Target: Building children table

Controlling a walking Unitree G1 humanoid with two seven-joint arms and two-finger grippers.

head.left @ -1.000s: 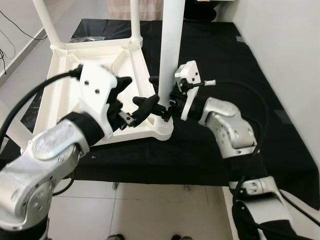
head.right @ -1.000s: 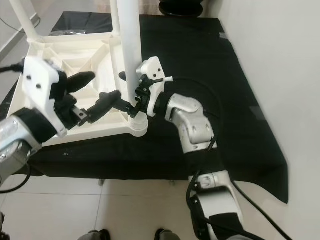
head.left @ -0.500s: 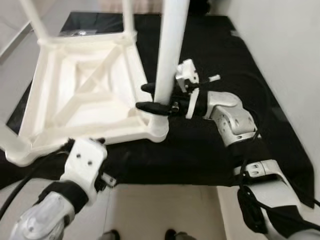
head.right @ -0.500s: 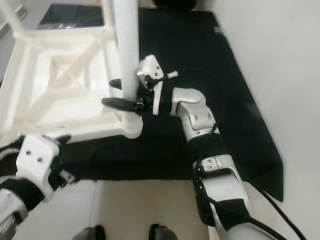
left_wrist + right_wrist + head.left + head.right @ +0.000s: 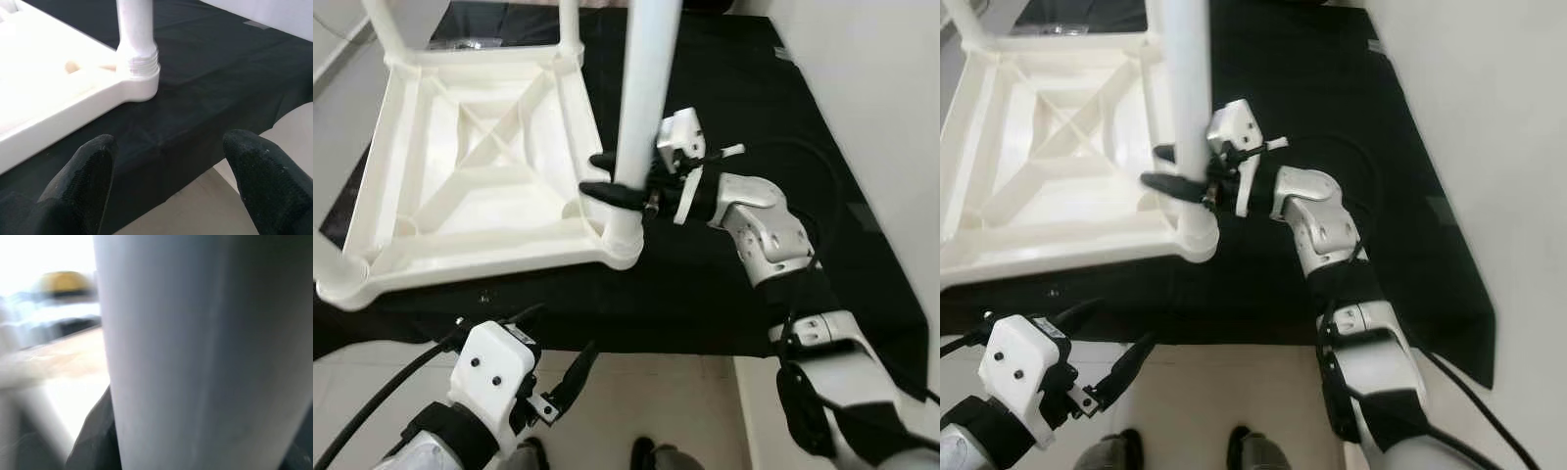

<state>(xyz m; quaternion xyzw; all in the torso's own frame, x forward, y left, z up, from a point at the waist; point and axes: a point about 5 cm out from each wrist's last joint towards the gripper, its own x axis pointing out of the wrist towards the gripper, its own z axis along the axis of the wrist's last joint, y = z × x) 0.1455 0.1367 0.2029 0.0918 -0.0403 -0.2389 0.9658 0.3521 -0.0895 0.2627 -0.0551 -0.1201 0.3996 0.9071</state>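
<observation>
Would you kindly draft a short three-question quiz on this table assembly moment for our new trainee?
1. True or false: the right gripper is clamped around the near table leg.
2. The left gripper is: A) on the leg, B) open, low, off the table, C) holding a screw.
3. Fill in: the upturned tabletop lies on a ____ cloth.

Key: 1 true; 2 B; 3 black.

No legible text or labels
</observation>
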